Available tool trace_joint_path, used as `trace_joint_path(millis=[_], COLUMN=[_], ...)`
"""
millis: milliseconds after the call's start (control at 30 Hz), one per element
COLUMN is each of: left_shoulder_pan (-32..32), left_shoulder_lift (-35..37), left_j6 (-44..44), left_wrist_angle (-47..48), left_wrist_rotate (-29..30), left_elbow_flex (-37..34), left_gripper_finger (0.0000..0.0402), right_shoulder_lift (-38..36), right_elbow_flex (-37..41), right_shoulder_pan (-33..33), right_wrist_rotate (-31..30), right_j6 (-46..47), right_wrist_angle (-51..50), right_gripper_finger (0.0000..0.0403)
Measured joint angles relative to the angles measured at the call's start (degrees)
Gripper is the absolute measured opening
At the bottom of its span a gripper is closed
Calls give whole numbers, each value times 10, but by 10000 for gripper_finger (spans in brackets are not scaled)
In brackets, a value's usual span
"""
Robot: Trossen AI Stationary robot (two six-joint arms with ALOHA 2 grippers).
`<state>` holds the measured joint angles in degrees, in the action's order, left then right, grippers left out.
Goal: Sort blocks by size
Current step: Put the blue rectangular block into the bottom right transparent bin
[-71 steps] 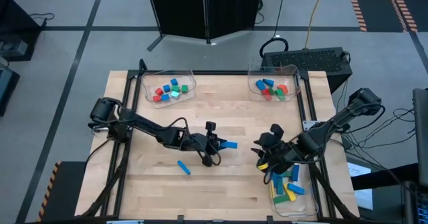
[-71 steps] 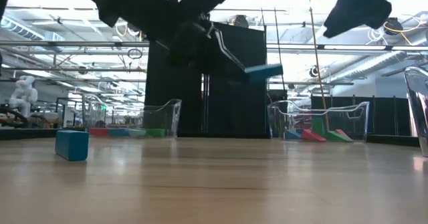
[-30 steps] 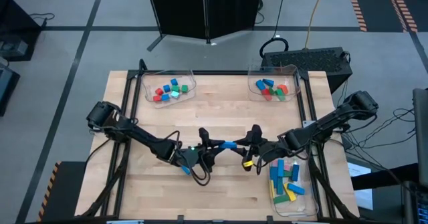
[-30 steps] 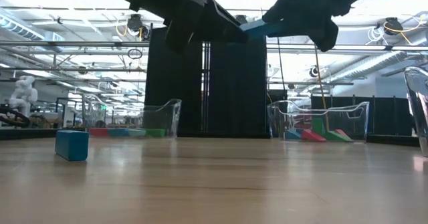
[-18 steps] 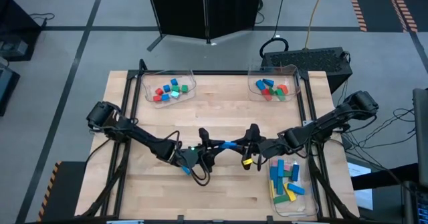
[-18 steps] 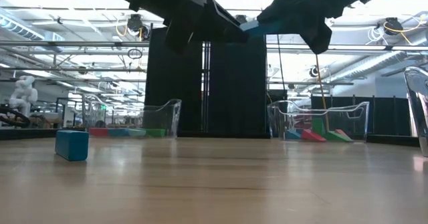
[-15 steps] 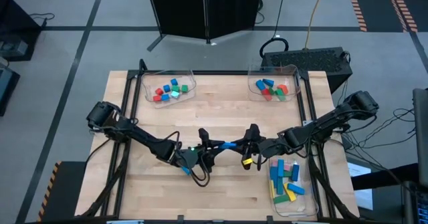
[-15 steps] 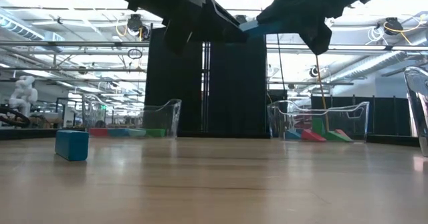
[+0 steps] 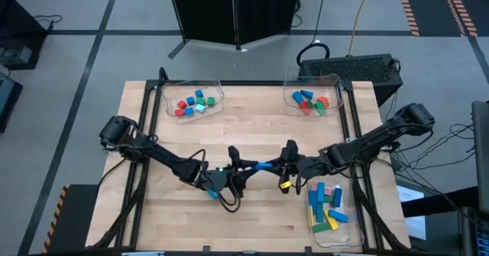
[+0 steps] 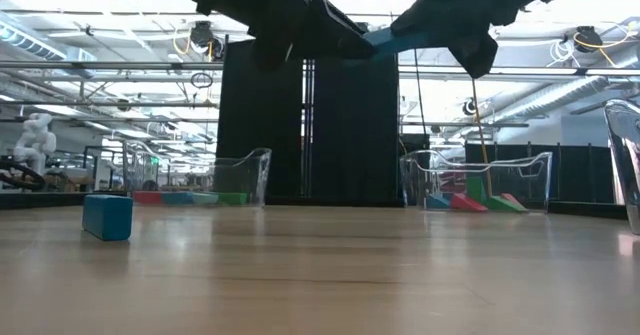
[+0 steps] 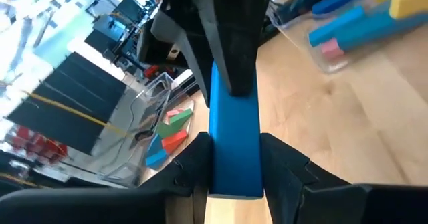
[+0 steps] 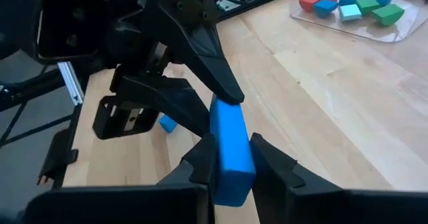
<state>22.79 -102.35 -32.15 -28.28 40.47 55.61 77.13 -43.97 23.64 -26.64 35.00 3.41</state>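
You were mid-handover at frame centre: the left gripper and right gripper both pinched one blue bar held above the table. Next, I judge, the left must release so the right can carry the bar to the tray at lower right.

My desk is pale wood, smooth with thin lines. The blue block I hold looks smooth and matt. My fingers are dull black plastic, and the trays are clear, shiny plastic.
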Motion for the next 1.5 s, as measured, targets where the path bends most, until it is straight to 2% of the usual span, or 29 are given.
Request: trace_joint_path(millis=[167, 467, 633, 800, 900, 1033, 1167, 1500], left_shoulder_pan=[-15, -30, -32, -32, -32, -33, -36, -36], left_shoulder_lift=[2, 0, 0, 0, 0, 0, 0, 0], left_j6=[69, 81, 79, 81, 93, 96, 109, 110], left_wrist_angle=[13, 54, 63, 66, 66, 72, 79, 80], left_wrist_rotate=[-17, -27, -53, -91, -94, -90, -89, -87], left_elbow_flex=[0, -2, -2, -2, -2, -2, -2, -2], left_gripper_finger=[105, 106, 107, 108, 122, 153, 176, 181], right_shoulder_lift=[-42, -137, -186, -230, -249, -262, -264, -264], right_elbow_flex=[1, 1, 1, 1, 1, 1, 1, 1], right_shoulder_pan=[2, 23, 46, 79, 102, 143, 196, 259], right_wrist_rotate=[2, 0, 13, 36, 57, 136, 177, 163], right_j6=[2, 77, 126, 164, 181, 184, 191, 252], right_wrist_angle=[-78, -270, -354, -398, -414, -430, -431, -479], right_gripper_finger=[52, 52, 52, 52, 52, 52, 52, 52])
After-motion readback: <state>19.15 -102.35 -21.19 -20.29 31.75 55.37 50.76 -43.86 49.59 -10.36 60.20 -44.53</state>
